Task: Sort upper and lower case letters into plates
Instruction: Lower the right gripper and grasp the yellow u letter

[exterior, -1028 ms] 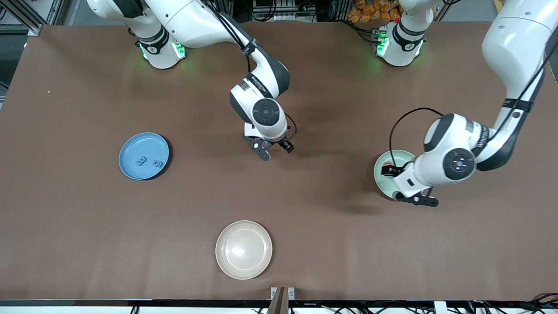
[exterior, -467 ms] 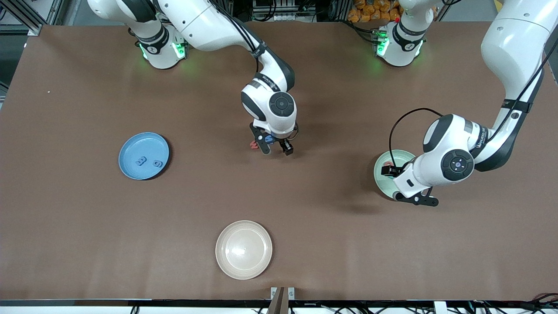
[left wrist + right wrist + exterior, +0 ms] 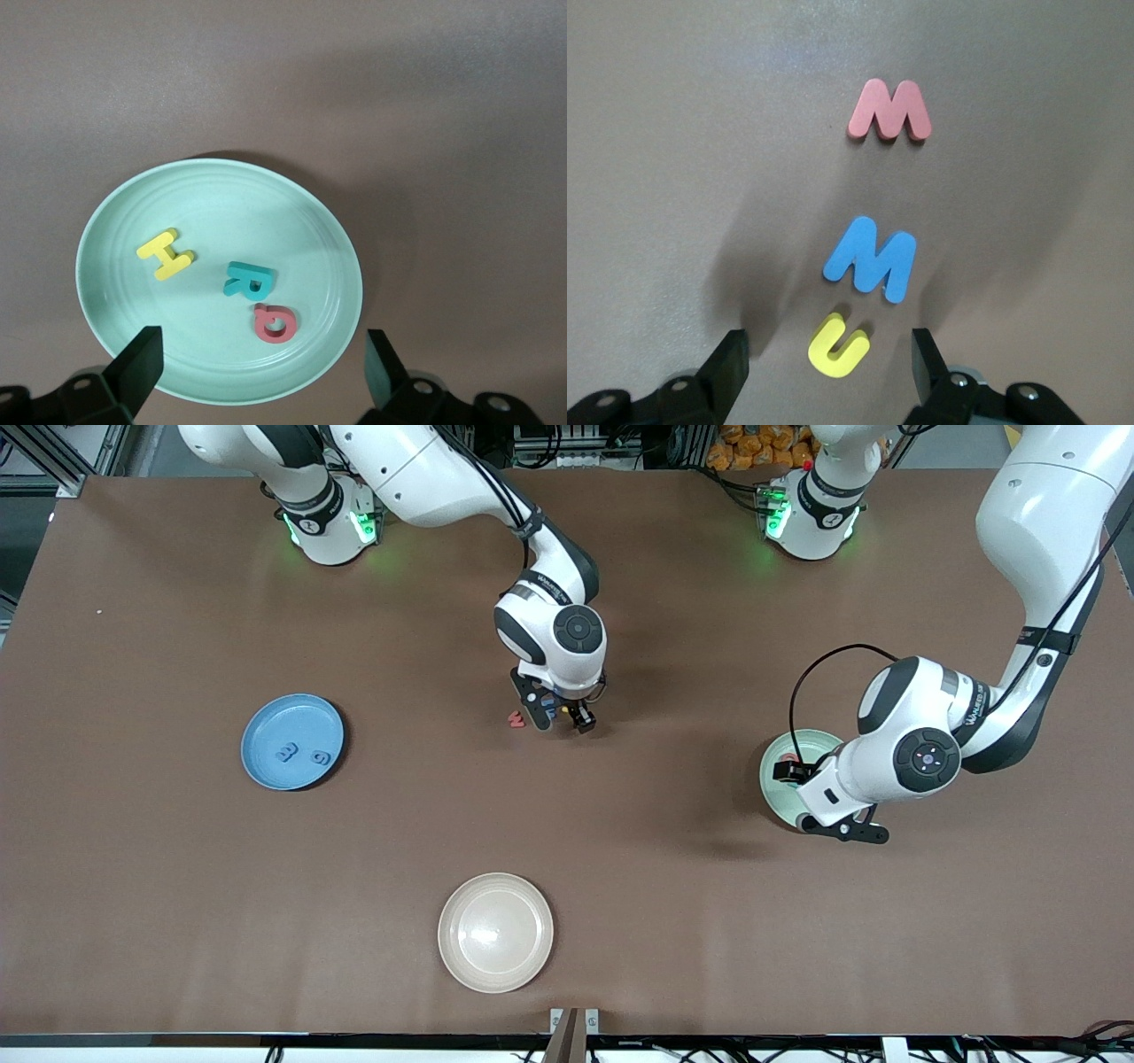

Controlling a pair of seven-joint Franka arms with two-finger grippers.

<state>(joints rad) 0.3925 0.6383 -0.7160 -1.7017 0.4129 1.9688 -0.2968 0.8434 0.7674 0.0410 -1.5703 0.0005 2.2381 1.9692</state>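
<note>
Right tool (image 3: 828,354) straddles yellow letter (image 3: 838,345), fingers apart, seemingly untouched.

Three letters (image 3: 251,280) lie in one plate (image 3: 115,230), two letters (image 3: 301,755) in another (image 3: 266,722).

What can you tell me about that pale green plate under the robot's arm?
The mint green plate is round and shallow, with a raised rim and faint rings inside, and looks like matte plastic. It sits flat on the brown table toward the left arm's end. Three small chunky letters lie in it, apart from each other: a yellow H, a teal R and a red Q. The left claw hangs open over it, touching nothing.
</note>
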